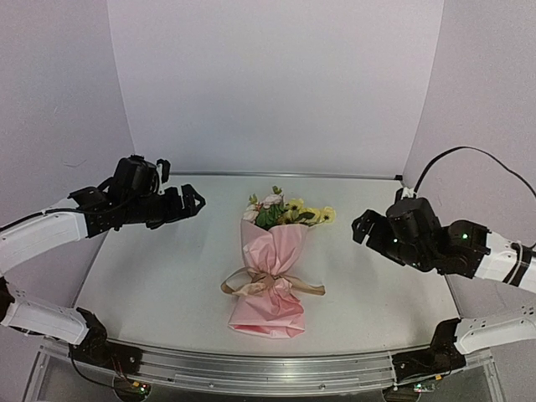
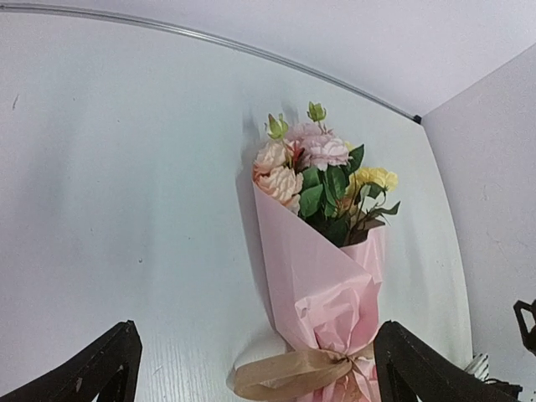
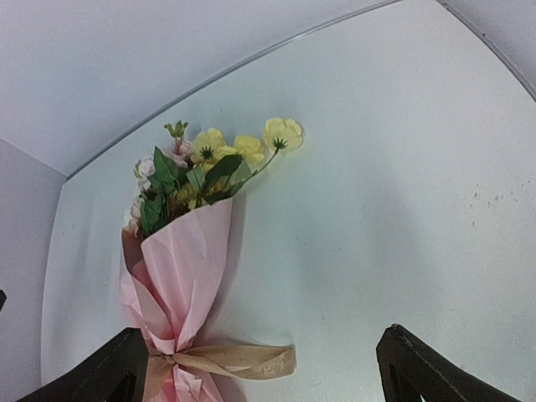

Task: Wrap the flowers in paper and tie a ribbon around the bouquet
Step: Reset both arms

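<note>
Now your bouquet [image 1: 272, 251] lies on the table [image 1: 151, 285], the ribbon [image 1: 270, 286] tied round it; your left gripper [image 1: 198, 203] and right gripper [image 1: 360, 228] hover either side, fingers spread wide, empty.

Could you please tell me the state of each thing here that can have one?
flowers: wrapped, blooms sticking out at the top.
paper: folded into a cone, lying down.
ribbon: tied around the cone.
left hand: open, empty.
right hand: open, empty.

A robotics lab booth: plain white walls [image 1: 276, 84] enclose a table [image 1: 151, 285] with aluminium rail [image 1: 251, 368].
</note>
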`<state>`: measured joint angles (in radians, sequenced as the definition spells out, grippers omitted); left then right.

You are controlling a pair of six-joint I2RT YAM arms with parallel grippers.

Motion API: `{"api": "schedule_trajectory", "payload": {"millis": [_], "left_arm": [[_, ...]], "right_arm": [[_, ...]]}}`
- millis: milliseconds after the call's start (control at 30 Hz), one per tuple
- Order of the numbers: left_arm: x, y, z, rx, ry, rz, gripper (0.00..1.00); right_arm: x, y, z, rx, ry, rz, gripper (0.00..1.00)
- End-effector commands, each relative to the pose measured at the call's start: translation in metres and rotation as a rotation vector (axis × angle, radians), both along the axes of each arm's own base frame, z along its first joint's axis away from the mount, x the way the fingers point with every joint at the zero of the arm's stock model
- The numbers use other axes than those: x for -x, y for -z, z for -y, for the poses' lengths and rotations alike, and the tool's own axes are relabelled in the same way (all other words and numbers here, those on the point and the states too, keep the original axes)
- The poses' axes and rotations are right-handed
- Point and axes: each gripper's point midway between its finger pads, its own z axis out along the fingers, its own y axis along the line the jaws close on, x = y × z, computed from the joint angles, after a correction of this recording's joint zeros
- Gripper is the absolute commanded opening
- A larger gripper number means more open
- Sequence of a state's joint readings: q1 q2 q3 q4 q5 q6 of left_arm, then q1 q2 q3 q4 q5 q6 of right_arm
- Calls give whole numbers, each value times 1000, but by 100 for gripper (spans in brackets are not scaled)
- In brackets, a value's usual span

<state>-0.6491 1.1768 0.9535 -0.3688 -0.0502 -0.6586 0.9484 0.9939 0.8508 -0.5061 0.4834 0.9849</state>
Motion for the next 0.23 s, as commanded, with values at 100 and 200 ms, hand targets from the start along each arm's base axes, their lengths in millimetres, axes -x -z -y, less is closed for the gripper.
{"api": "schedule_trajectory", "payload": {"millis": [100, 200], "left_arm": [[-21, -38, -12, 17, -92, 76, 100], [-23, -42, -14, 7, -102, 90, 100]], "right_arm": [[0, -32, 38, 29, 100, 138, 98], [0, -32, 39, 45, 97, 137, 98]]}}
